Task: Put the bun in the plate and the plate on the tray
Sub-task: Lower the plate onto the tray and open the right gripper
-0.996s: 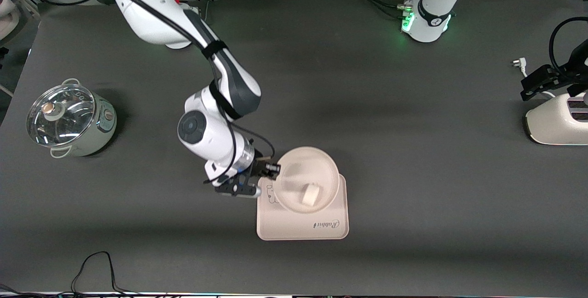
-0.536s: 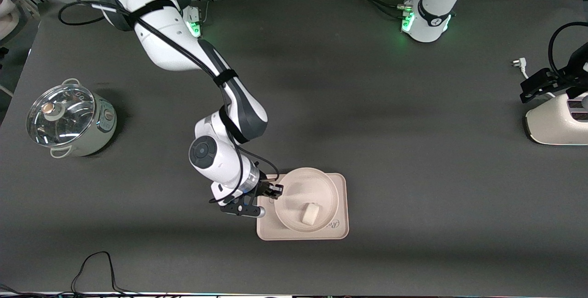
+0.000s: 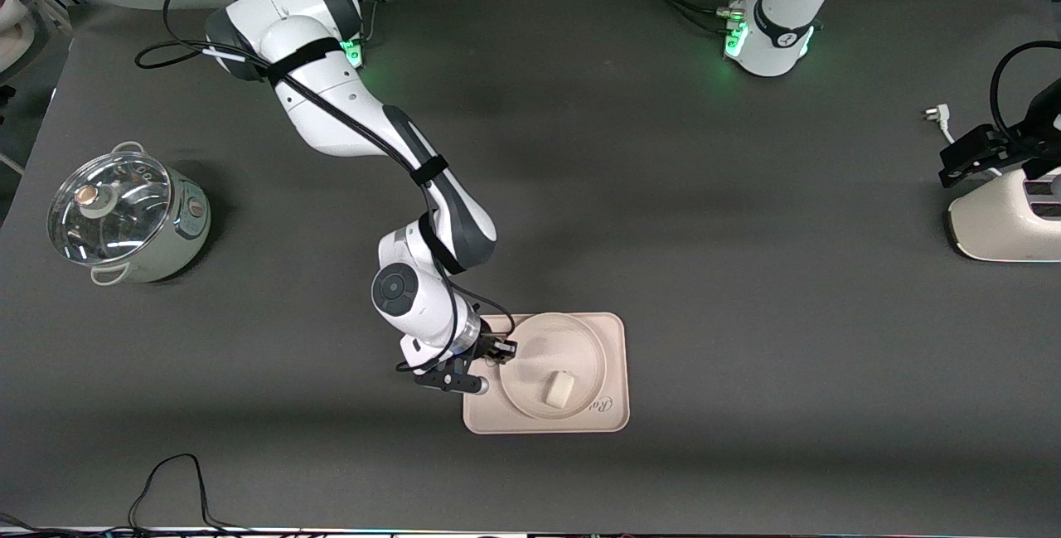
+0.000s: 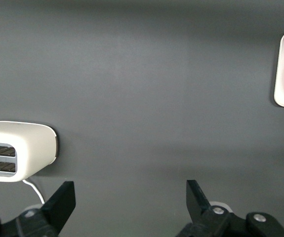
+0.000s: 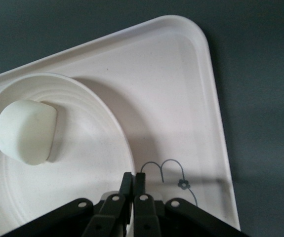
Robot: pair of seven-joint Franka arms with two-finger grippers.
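Over the last second the right gripper [image 3: 498, 349], pinching the plate [image 3: 553, 365] rim, lowered it with the bun [image 3: 559, 387] onto the tray [image 3: 613, 414]; seemingly seated, awaiting release. The left gripper [image 4: 129, 197] waits spread.

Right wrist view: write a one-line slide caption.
Right end effector shut on the plate rim, the bun in the plate, the plate over the tray.

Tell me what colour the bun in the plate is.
Plain off-white bun, lighter than the cream-pink plate; clearest in the right wrist view.
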